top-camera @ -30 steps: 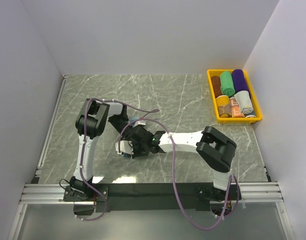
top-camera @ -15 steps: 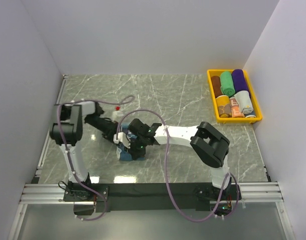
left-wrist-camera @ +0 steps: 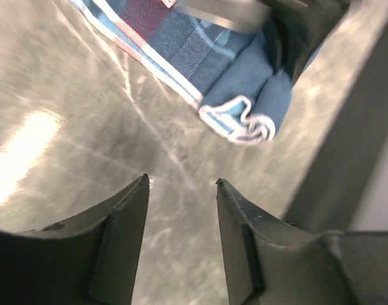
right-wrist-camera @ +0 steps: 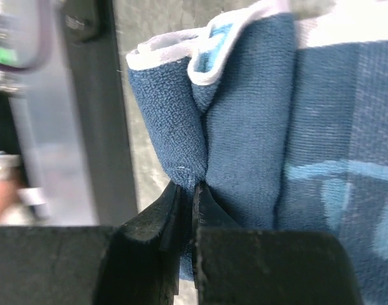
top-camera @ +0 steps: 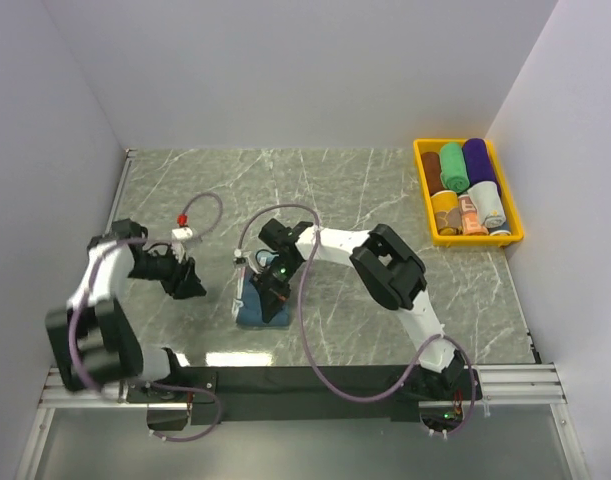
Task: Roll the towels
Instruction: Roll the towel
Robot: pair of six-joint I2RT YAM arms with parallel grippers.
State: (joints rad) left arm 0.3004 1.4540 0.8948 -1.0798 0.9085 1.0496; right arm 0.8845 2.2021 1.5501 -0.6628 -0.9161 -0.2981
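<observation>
Overhead view faces down on the table (top-camera: 365, 190); both close wrist views share the towel (right-wrist-camera: 244, 127).

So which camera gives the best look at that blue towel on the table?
The right wrist view: the blue towel fills it, sharp, a fold pinched in the right gripper. The left wrist view shows one white-edged corner, slightly blurred. The top external view shows it small, partly under that gripper.

I see towel (top-camera: 253, 312) at middle of desk (top-camera: 365, 190), left end effector (top-camera: 193, 285) left of it, apart; bin (top-camera: 422, 185) holding rolls (top-camera: 452, 167) at far right.
</observation>
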